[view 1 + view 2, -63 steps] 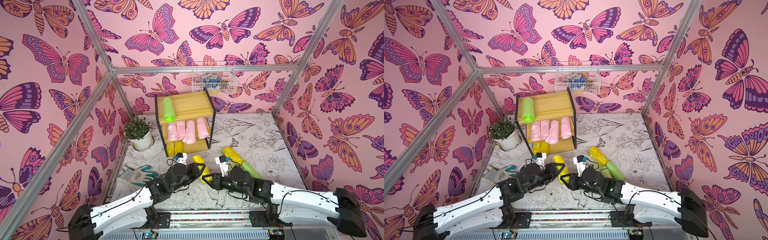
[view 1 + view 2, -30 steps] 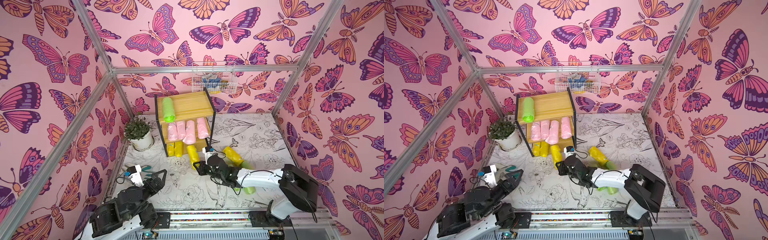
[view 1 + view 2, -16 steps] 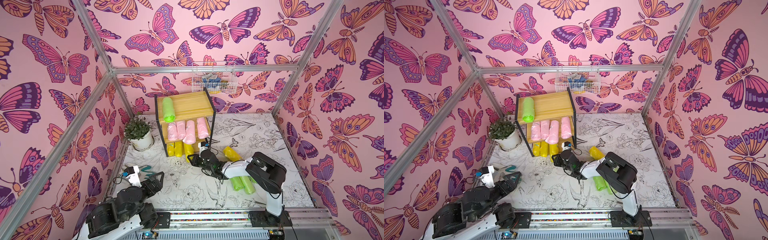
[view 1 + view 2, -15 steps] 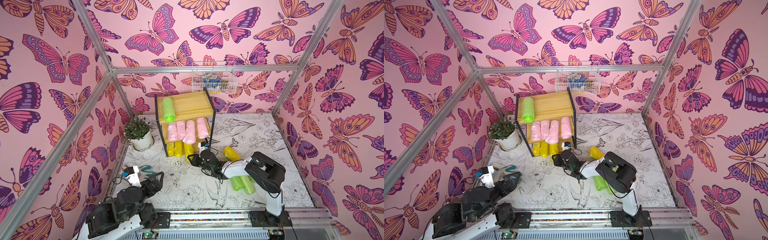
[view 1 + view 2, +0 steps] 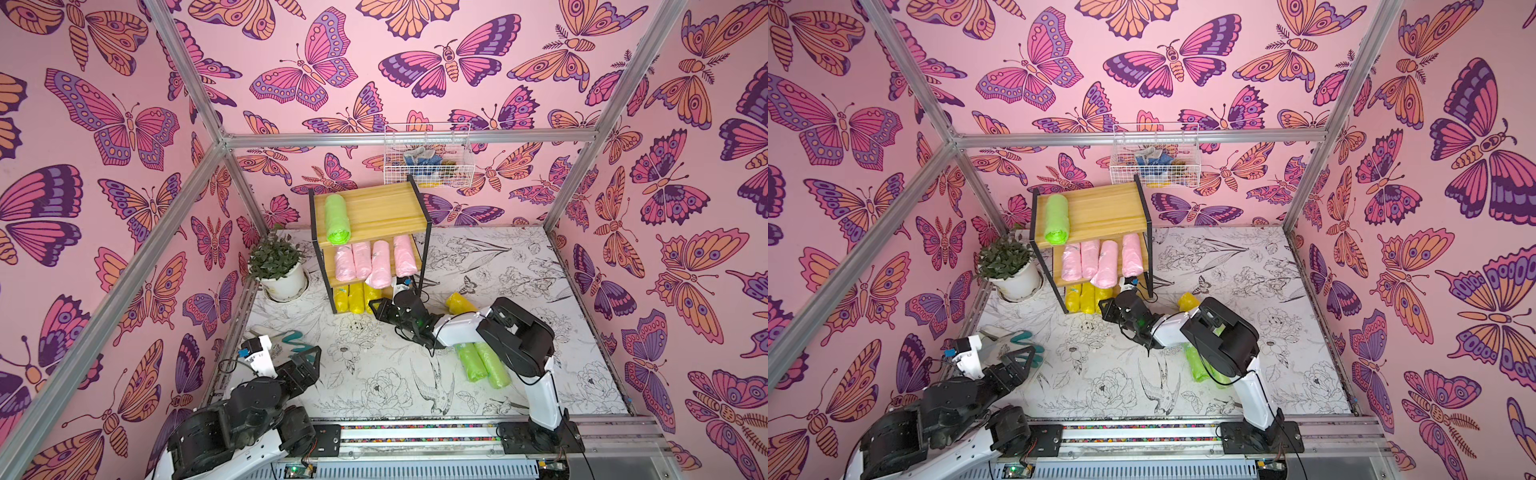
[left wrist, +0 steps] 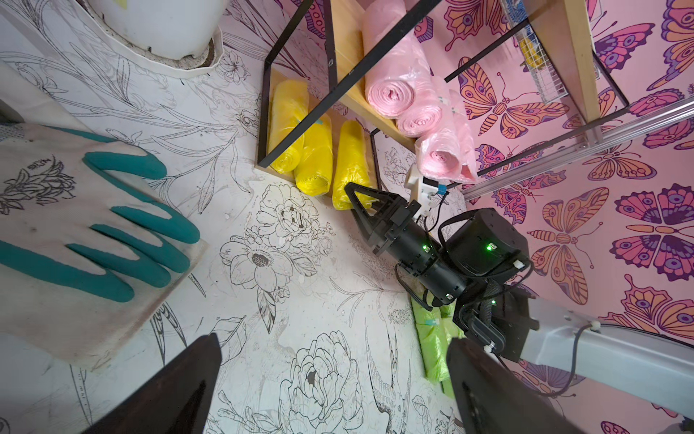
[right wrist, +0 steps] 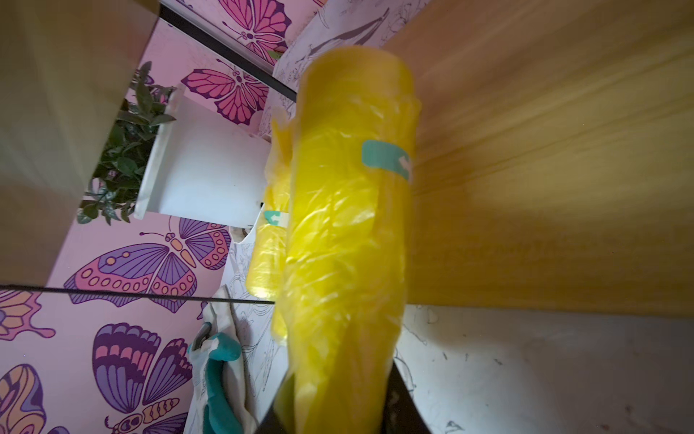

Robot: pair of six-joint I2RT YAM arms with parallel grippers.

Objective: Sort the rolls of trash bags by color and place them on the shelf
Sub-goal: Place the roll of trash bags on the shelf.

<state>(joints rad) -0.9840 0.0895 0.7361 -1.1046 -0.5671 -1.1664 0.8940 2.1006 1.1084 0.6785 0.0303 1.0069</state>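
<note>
**At the lowest tier: a yellow roll (image 5: pixel 371 293) in the right gripper (image 5: pixel 377 307)**

Under the middle board of the shelf (image 5: pixel 374 208) a good part is hidden. In both top views the gripper's tips and the near end of the roll stand clear of the black frame. The grip is clearer in the right wrist view. There the roll fills the picture, somewhat blurred, and comes out from between the dark fingers (image 7: pixel 400 404), which are closed on its near end. Its plastic is bright and crinkled, with a small teal label (image 7: pixel 385 159). It lies over the lowest board, just beside two other yellow rolls (image 5: pixel 349 297).

Four pink rolls (image 5: pixel 376 262) fill the middle tier, and one green roll (image 5: pixel 336 220) lies on the top board. A fourth yellow roll (image 5: pixel 459 302) is on the table, partly cut off by the right arm. Two green rolls (image 5: pixel 484 365) lie side by side near it, with their far ends under the arm. A green patch at the arm's elbow is perhaps a further roll.

The left gripper (image 5: pixel 305 360) hangs near the glove (image 5: pixel 297 338), its jaws wide apart and empty.
</note>
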